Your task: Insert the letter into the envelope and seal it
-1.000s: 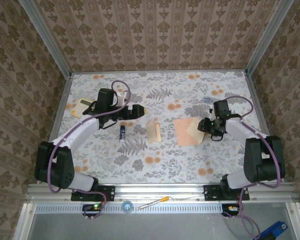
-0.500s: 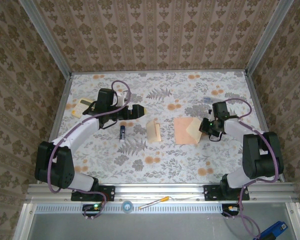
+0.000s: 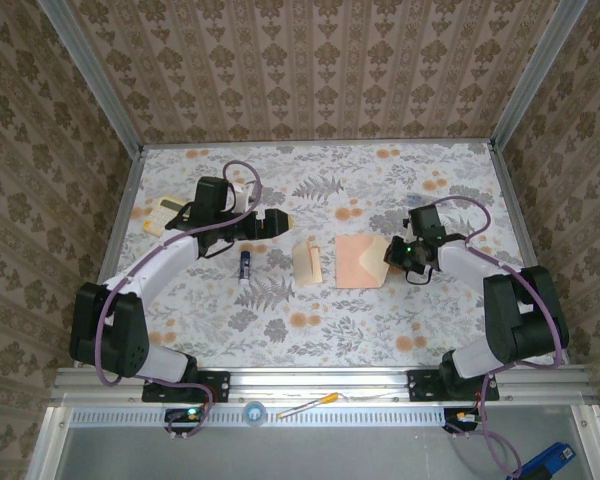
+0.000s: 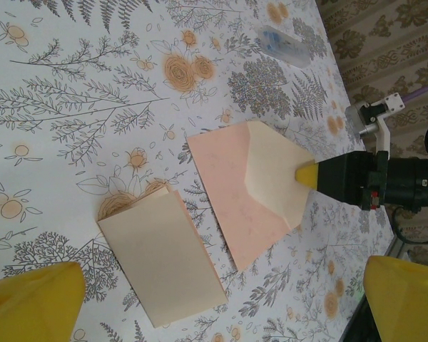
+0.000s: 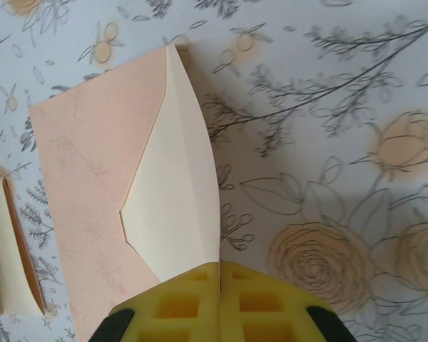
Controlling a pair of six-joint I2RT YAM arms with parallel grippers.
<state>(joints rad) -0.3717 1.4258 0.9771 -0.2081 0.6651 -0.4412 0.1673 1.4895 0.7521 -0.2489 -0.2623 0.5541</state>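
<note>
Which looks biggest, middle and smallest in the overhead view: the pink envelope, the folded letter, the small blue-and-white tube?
Largest: envelope.
Next: letter, folded and clearly narrower.
Smallest: blue-and-white tube, by far.
Camera distance looks alike for all three.

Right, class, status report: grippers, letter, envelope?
Left gripper open, empty. Right gripper shut on envelope flap. Letter outside, beside envelope. Nothing between them.
</note>
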